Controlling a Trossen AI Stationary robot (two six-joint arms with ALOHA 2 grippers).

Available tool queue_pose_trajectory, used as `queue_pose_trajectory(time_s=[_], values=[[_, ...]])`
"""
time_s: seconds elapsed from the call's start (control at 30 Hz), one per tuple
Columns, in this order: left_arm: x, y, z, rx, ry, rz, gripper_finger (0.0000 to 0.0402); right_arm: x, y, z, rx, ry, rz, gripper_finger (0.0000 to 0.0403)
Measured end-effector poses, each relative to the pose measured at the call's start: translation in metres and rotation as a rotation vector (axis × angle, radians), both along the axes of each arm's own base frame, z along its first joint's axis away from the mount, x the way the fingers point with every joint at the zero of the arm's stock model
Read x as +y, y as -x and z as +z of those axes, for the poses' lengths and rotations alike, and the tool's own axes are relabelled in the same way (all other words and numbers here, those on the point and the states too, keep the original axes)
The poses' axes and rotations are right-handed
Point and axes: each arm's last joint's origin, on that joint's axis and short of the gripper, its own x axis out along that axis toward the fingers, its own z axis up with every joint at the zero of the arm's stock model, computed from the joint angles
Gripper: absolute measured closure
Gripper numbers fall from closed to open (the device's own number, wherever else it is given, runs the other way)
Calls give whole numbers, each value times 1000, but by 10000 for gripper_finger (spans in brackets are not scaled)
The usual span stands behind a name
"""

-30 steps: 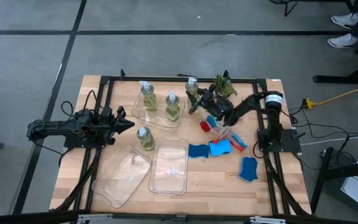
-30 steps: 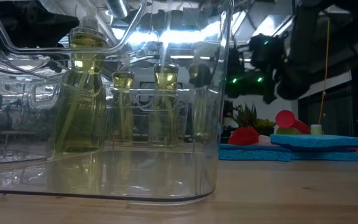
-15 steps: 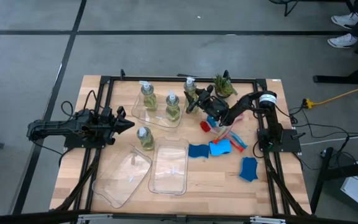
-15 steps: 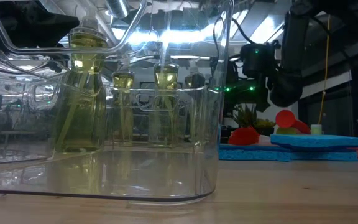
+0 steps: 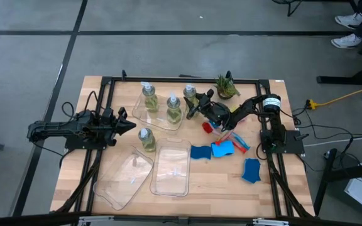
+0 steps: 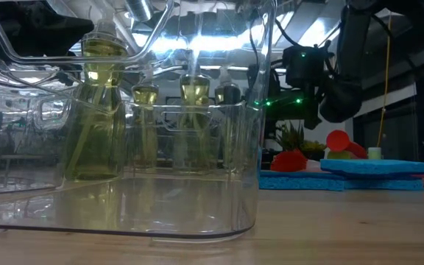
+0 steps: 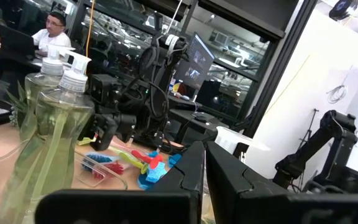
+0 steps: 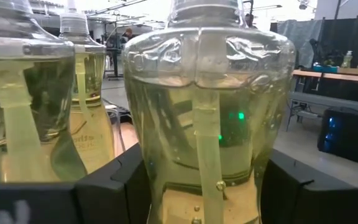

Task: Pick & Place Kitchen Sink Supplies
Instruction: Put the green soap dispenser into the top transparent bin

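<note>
The right gripper (image 5: pixel 197 104), fingers opening around a bottle (image 5: pixel 190 95), is letting it go.

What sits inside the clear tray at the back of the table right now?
In the back tray, two pump bottles stand: one and another. The right gripper is opening around a third bottle at the tray's right edge; whether it stands inside cannot be seen.
</note>
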Motion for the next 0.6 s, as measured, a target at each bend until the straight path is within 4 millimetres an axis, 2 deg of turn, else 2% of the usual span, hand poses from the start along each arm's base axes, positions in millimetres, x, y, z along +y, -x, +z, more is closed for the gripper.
queue_pose_trajectory(time_s=[0.23,0.43,0.6], values=[[0,0,0,0,0,0,391,11,-2,-1,24,10,-40,185],[0,0,0,0,0,0,391,16,-1,-2,64,9,-71,137],[0,0,0,0,0,0,391,20,1,4,131,20,-216,93]])
